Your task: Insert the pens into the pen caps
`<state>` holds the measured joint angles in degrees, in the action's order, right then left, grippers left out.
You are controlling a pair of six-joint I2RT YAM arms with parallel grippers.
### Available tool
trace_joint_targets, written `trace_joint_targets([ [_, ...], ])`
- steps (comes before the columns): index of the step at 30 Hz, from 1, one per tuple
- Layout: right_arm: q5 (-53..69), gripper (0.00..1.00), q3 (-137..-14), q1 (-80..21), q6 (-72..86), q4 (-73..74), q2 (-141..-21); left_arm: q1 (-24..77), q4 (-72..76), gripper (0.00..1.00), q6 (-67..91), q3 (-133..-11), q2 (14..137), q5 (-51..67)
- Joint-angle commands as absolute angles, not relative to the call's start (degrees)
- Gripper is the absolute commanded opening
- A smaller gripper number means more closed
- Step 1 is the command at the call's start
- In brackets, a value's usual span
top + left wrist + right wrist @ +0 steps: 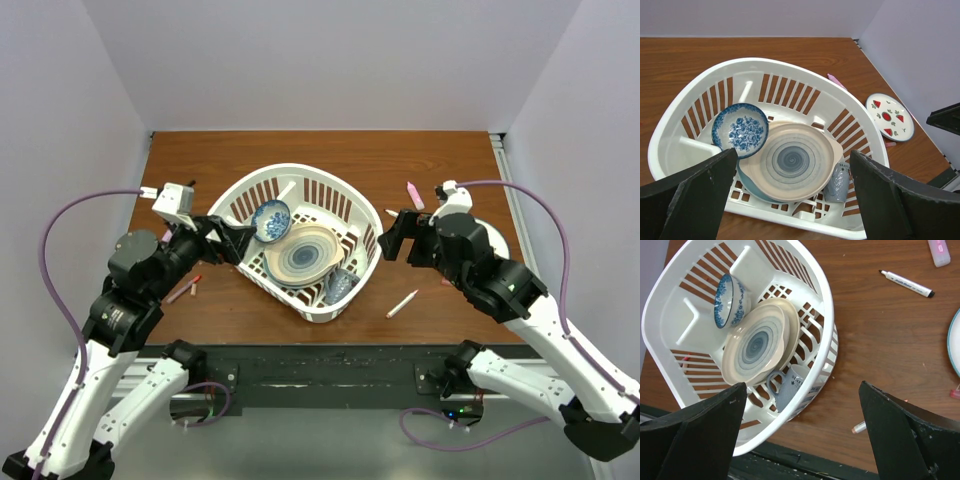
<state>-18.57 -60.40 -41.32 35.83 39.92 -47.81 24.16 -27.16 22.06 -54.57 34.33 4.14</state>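
Observation:
Pens lie on the wooden table round a white basket (300, 240). A pink-red pen (183, 291) rests left of it, under my left arm. An uncapped white pen (402, 304) lies to the basket's right, and only its rear end shows between my right fingers. Another white pen (906, 284) with a black tip lies farther back. A stubby pink tube (939, 250) and a small red piece (955, 392) look like pen caps. My left gripper (235, 240) hangs open at the basket's left rim. My right gripper (392, 238) hangs open right of the basket. Neither holds anything.
The basket (805, 70) holds a blue floral bowl (740, 129), a beige swirl plate (792, 162) and a grey mug (839, 181). A watermelon-patterned plate (889, 116) sits at the right, partly under my right arm. White walls stand close on three sides.

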Motion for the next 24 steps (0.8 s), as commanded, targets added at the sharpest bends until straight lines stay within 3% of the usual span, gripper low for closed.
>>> trace_joint_targets([
  [1,-22.32,0.99,-63.55,-41.31,31.03,40.43,-46.41,23.91,-24.43,1.00,21.89,-53.96,33.75,2.64],
  [8,-38.75,0.98,-68.63,-41.05,18.65,39.20,-52.36,23.91,-21.80,0.99,19.95,-48.27,29.89,-6.23],
  [12,-34.57,0.94,-77.93,-32.83,9.78,39.37,-61.07,23.91,-18.73,0.99,19.34,-45.27,25.93,-7.03],
  [13,-25.41,0.91,-79.26,-29.56,9.15,40.51,-64.74,23.91,-18.55,0.99,19.07,-44.83,24.54,-7.38],
  [16,-13.21,0.80,-84.01,-18.13,7.03,43.93,-72.56,23.91,-18.19,0.99,18.11,-43.33,22.07,-9.57],
  [20,-6.90,0.65,-86.31,-14.77,3.52,44.65,-82.40,23.91,-18.10,0.99,17.31,-42.01,20.22,-10.72],
  [22,-1.69,0.49,-87.53,-12.49,1.06,44.04,-86.99,23.91,-18.46,0.99,18.27,-42.19,19.95,-10.90],
  [24,-0.18,0.44,-89.20,-11.61,0.36,43.60,-92.62,23.91,-18.54,0.99,19.24,-42.45,19.95,-9.68],
])
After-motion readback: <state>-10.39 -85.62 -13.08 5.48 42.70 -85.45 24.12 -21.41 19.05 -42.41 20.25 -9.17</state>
